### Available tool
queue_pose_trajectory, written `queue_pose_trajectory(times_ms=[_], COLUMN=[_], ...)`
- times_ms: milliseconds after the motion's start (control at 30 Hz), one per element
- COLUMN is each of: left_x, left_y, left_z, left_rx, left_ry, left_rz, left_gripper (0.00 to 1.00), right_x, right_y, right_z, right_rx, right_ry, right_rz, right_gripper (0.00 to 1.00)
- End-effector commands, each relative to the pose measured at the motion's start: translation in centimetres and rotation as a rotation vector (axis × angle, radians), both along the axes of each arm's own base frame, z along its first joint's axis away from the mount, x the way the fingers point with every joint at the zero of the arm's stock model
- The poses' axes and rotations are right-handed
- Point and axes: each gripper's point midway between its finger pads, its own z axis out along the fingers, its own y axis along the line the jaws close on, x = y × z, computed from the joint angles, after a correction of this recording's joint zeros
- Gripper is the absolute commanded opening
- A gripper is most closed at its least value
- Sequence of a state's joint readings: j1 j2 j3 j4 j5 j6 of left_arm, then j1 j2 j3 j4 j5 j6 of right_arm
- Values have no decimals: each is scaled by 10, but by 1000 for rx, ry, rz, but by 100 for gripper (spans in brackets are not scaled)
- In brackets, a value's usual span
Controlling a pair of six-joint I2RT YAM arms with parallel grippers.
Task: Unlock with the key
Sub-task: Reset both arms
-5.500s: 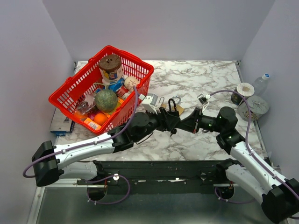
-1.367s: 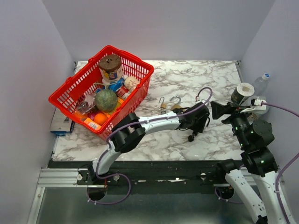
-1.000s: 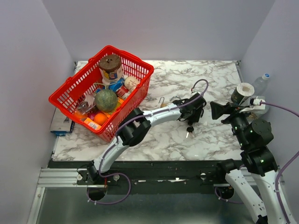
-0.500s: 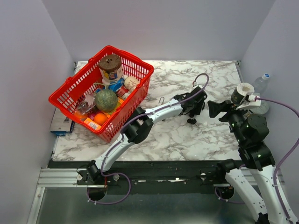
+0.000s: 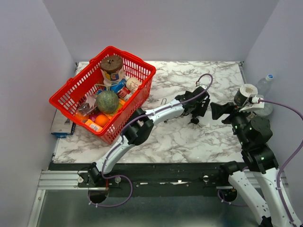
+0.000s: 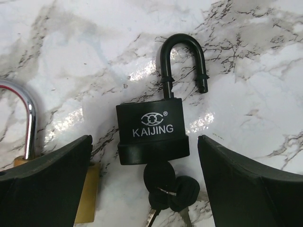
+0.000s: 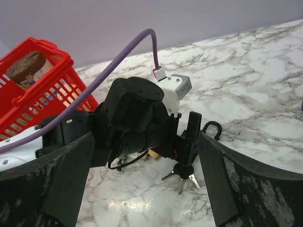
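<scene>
A black padlock (image 6: 150,133) marked KAIJING lies flat on the marble table. Its black shackle (image 6: 182,60) stands sprung, one leg free of the body. A bunch of black-headed keys (image 6: 169,189) sticks out of the lock's underside, one key in the keyhole; the same keys (image 7: 182,172) (image 5: 193,121) show in the other views. My left gripper (image 6: 144,142) (image 5: 195,113) hovers over the lock, open, its fingers (image 6: 52,184) on either side and apart from it. My right gripper (image 7: 146,142) (image 5: 217,109) is open, empty, just right of the left gripper.
A brass padlock (image 6: 88,198) with a silver shackle (image 6: 29,118) lies left of the black one. A red basket (image 5: 75,86) full of items stands at back left. Round containers (image 5: 248,92) and a bottle (image 5: 265,85) sit off the table's right edge.
My left arm carried the black padlock and its dangling keys toward the back of the table. Its jaws have now spread wider, leaving the lock free. The right arm moved away to the right.
</scene>
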State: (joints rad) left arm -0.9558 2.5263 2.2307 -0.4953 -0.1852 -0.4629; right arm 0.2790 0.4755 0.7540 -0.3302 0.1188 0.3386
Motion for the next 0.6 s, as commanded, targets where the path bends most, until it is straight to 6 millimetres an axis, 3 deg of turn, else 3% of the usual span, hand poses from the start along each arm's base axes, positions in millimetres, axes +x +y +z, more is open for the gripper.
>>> queue_pose_trajectory(times_ms=[0, 167, 300, 367, 500, 567], left_x=[6, -3, -22, -29, -33, -34], left_y=[-7, 4, 40, 52, 107, 129], left_z=[120, 204, 258, 273, 303, 301], left_rx=[-129, -217, -319, -358, -389, -362], left_ry=[-207, -396, -456, -454, -454, -432], left_rz=[-32, -38, -25, -39, -1, 23], left_gripper=[99, 99, 99, 99, 99, 99], right_x=[-4, -10, -12, -12, -14, -13], right_y=[-8, -15, -20, -22, -26, -27], right_z=[13, 18, 20, 21, 22, 22], right_rx=[11, 12, 8, 0, -5, -8], right_ry=[-56, -82, -95, -100, -108, -107], right_rz=[-34, -63, -88, -93, -114, -117], right_gripper=[97, 99, 100, 100, 100, 100])
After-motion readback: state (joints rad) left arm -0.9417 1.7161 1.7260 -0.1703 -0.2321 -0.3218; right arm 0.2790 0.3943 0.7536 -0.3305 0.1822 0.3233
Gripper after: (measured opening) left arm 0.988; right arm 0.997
